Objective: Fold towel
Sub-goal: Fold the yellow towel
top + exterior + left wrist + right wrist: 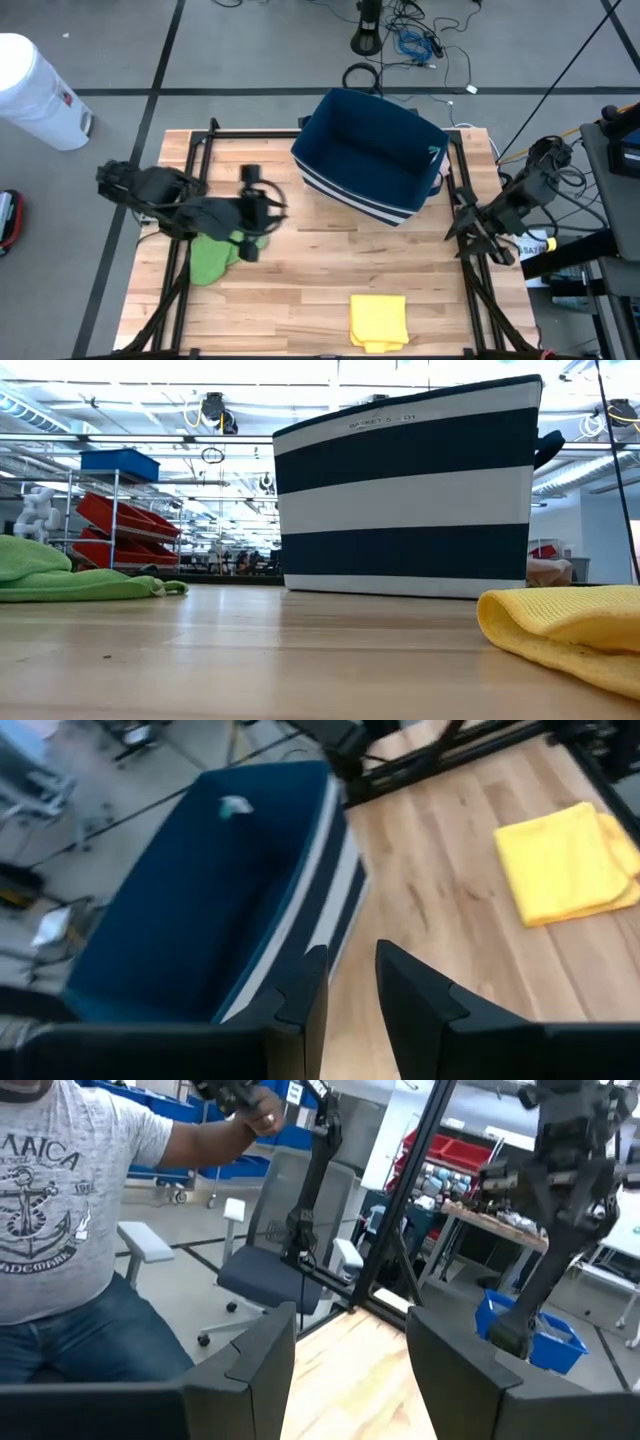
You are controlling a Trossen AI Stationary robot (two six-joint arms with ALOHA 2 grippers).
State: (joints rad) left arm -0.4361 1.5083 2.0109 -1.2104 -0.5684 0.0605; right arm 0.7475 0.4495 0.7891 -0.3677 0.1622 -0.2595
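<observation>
A crumpled green towel (213,256) lies on the wooden table at the left; it also shows in the low view (70,575). A folded yellow towel (378,320) lies near the table's front edge, and shows in the low view (570,625) and the left wrist view (565,860). My left gripper (262,207) hovers above the table just right of the green towel, its fingers (350,985) a little apart and empty. My right gripper (468,232) waits at the table's right edge, open and empty (350,1340).
A navy and white striped basket (370,155) stands at the table's far middle, open side up. Black frame rails (190,180) run along the table's left and right sides. A person (70,1230) sits off the table's front side. Bare wood lies between the two towels.
</observation>
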